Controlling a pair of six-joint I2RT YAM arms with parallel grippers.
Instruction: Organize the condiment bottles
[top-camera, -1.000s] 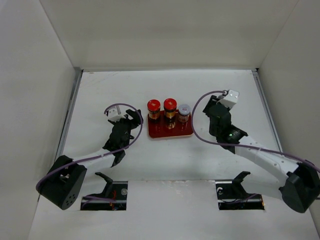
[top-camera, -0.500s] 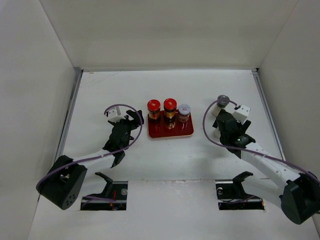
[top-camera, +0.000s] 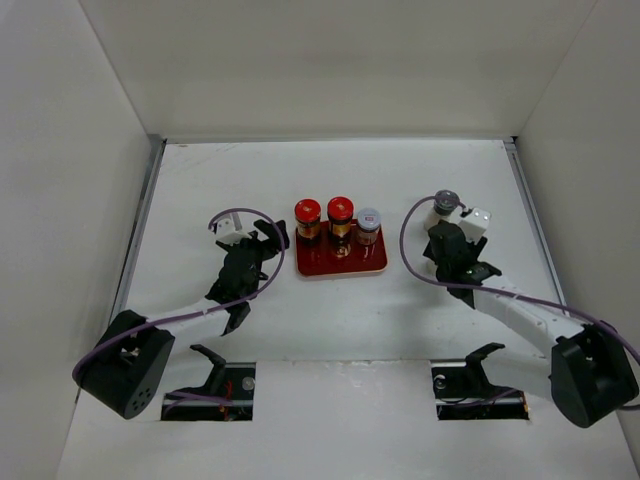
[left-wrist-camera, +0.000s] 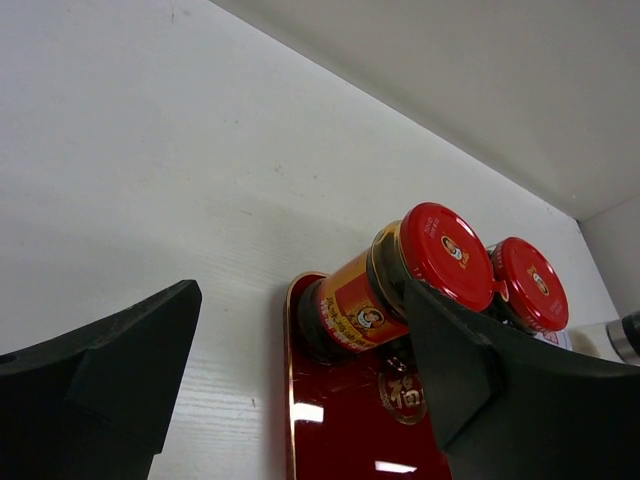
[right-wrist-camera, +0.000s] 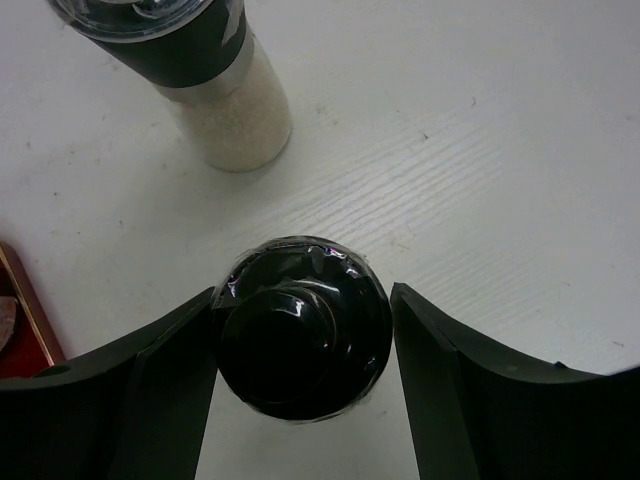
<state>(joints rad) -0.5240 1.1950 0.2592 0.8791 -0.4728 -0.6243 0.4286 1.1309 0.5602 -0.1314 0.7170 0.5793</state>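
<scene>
Two red-capped jars (top-camera: 307, 211) (top-camera: 340, 209) with dark contents and a silver-capped jar (top-camera: 369, 219) stand in a row on the red tray (top-camera: 340, 266). In the left wrist view the nearer red-capped jar (left-wrist-camera: 440, 255) is just ahead of my open left gripper (left-wrist-camera: 300, 305), which sits at the tray's left edge (left-wrist-camera: 300, 430). My right gripper (right-wrist-camera: 303, 300) is closed on a black-topped bottle (right-wrist-camera: 300, 345). A grey-capped bottle of white grains (right-wrist-camera: 215, 90) (top-camera: 446, 200) stands just beyond it. From above, my right gripper (top-camera: 437, 233) hides the black-topped bottle.
White walls enclose the table on three sides. The tray's corner (right-wrist-camera: 20, 325) shows at the left edge of the right wrist view. The two arm bases (top-camera: 125, 370) (top-camera: 595, 380) sit at the near edge.
My right arm swung right, away from the tray, uncovering the grey-capped bottle, then edged back toward it. The left arm has not moved.
</scene>
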